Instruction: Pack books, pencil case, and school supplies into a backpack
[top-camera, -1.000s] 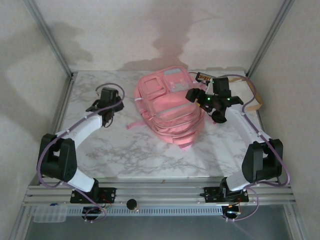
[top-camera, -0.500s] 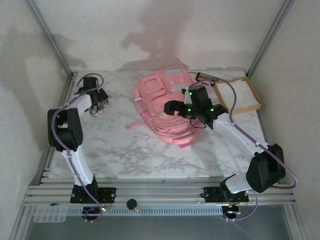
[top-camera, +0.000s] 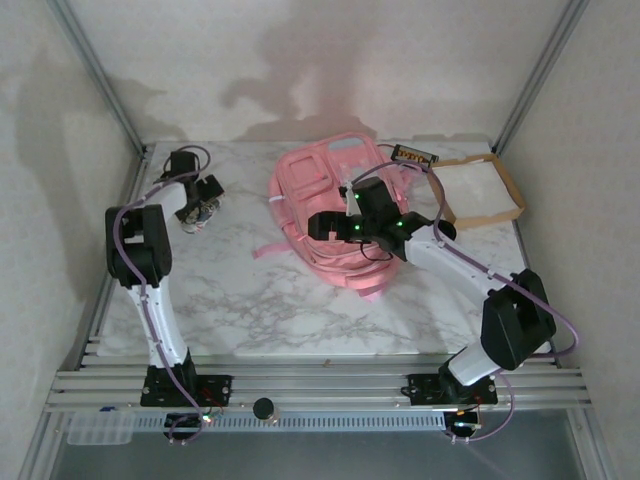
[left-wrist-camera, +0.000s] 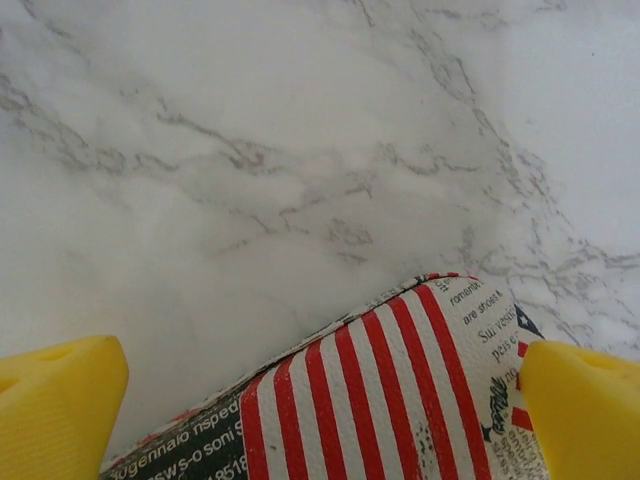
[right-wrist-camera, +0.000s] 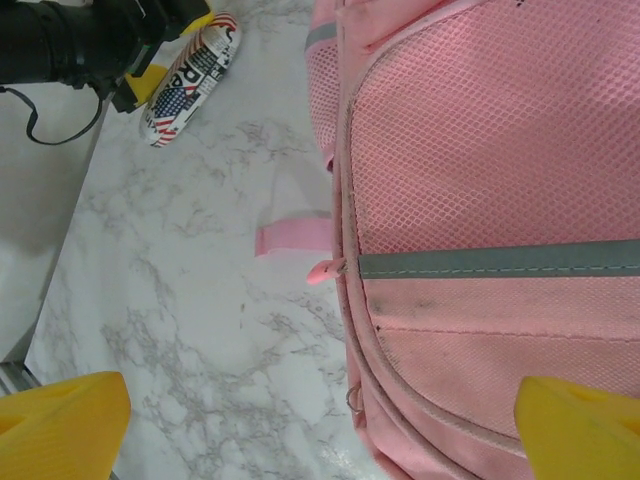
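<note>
My right hand (top-camera: 330, 222) hovers, fingers wide apart, over the backpack (top-camera: 300, 185). The backpack lies front-up at the middle-back of the surface (top-camera: 300, 310), its long axis running far to near and its grey patch at the far end. My left hand (left-wrist-camera: 320, 400) is spread open either side of the striped pencil case (left-wrist-camera: 390, 380) at far left, which seems to lie diagonally.
</note>
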